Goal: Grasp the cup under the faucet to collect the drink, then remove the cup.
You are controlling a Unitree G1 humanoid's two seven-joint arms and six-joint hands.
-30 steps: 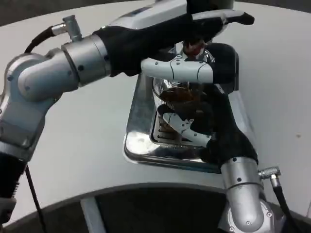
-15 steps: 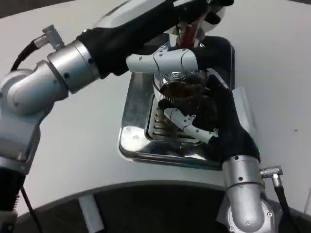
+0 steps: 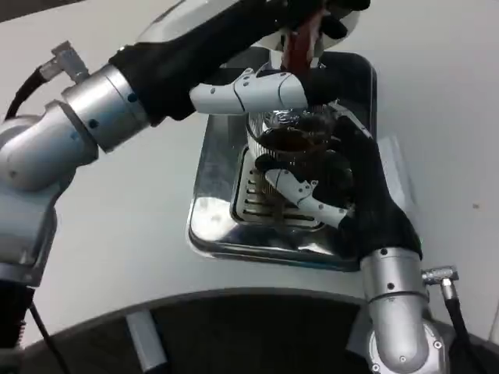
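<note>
The clear cup (image 3: 292,152) is held above the slotted grate of the shiny metal drip tray (image 3: 214,226), directly under the faucet (image 3: 300,43), whose reddish lever shows at the top of the head view. Dark brown drink already fills the cup's upper part.

The right hand (image 3: 327,183) wraps around the cup from the near and right side, white fingers (image 3: 300,191) curling across its front wall — it grasps the cup. The left hand (image 3: 269,86) reaches in from the left above the cup, up at the faucet lever; whether its fingers are closed on the lever or merely pressing it I cannot tell, since the arm hides the contact.

The cup looks like thin, see-through plastic or glass: ribbed, likely slippery and, with liquid inside, noticeably heavier than empty. If plastic, a hard squeeze could buckle the wall and push drink over the rim. The safest hold is around the mid-wall, below the liquid line's sloshing edge, keeping it upright — any tilt while drawing it out from under the faucet risks a spill onto the tray or the white table (image 3: 117,234).
</note>
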